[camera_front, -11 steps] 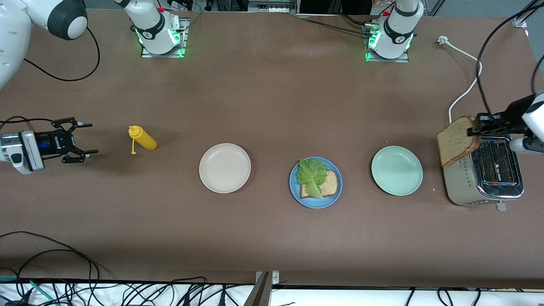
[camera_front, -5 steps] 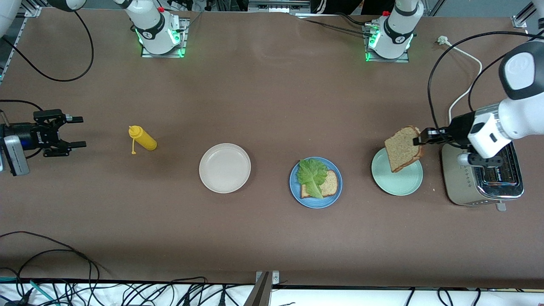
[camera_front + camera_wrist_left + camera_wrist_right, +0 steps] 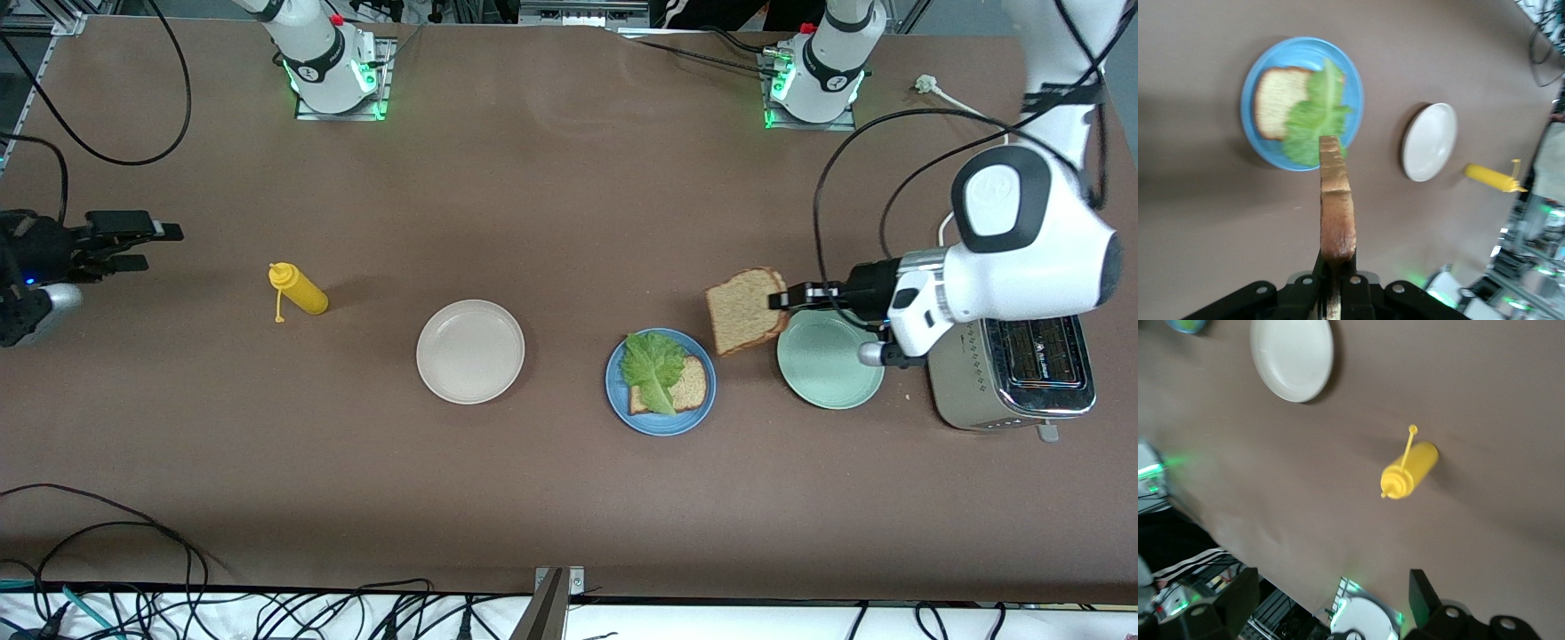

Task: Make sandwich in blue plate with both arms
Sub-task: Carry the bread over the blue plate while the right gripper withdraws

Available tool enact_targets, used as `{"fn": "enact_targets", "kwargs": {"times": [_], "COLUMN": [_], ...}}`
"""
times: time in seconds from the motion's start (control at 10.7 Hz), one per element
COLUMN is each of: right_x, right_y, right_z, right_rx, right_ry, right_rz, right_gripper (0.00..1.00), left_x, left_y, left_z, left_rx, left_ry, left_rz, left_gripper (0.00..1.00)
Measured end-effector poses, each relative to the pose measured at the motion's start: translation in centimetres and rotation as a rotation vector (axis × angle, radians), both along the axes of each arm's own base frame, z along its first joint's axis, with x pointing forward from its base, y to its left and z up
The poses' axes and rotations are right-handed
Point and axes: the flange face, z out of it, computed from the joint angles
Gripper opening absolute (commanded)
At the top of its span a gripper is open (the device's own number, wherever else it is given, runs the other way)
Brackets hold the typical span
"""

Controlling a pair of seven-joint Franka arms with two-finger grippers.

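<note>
Now the left gripper [image 3: 782,300] pinches a bread slice [image 3: 743,310] over the worktop [image 3: 569,498] between the blue plate [image 3: 660,418] and mint-green plate [image 3: 829,363]; the right gripper [image 3: 142,238], fingers spread, rises and turns.

I'm carrying a speckled brown bread slice [image 3: 745,311] with darker crust in my black left gripper [image 3: 786,298] | sky-blue plate [image 3: 620,402] is showing a ruffled green lettuce leaf [image 3: 652,367] over brown bread | beige plate [image 3: 470,351] | mint-green plate [image 3: 829,364] | yellow bottle [image 3: 300,290] | silver toaster [image 3: 1009,372] | brown table [image 3: 551,204]
</note>
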Motion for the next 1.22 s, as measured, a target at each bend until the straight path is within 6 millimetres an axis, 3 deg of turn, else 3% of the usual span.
{"fn": "enact_targets", "kwargs": {"times": [0.28, 0.47, 0.84, 1.12, 1.22], "right_x": [-0.6, -0.8, -1.1, -1.6, -1.7], "right_y": [6.5, 8.6, 8.4, 11.4, 11.6], "right_z": [1.2, 1.2, 0.9, 0.0, 0.0], "right_rx": [-0.334, -0.411, -0.458, -0.594, -0.609], "right_ry": [0.054, 0.058, 0.087, 0.103, 0.105], "right_rz": [0.02, 0.053, 0.042, 0.094, 0.099], "right_gripper": [1.0, 1.0, 1.0, 0.98, 0.98], "left_x": [1.2, 1.5, 2.6, 2.5, 2.4], "left_y": [-6.0, -9.2, -10.4, -11.7, -11.9], "left_z": [-3.6, -6.5, -10.8, -12.3, -12.7], "left_rx": [-0.037, -0.047, -0.048, -0.059, -0.058], "left_ry": [-0.051, -0.07, -0.046, -0.026, -0.022], "left_rz": [0.066, 0.115, 0.11, 0.104, 0.103], "left_gripper": [0.0, 0.0, 0.0, 0.0, 0.0]}}
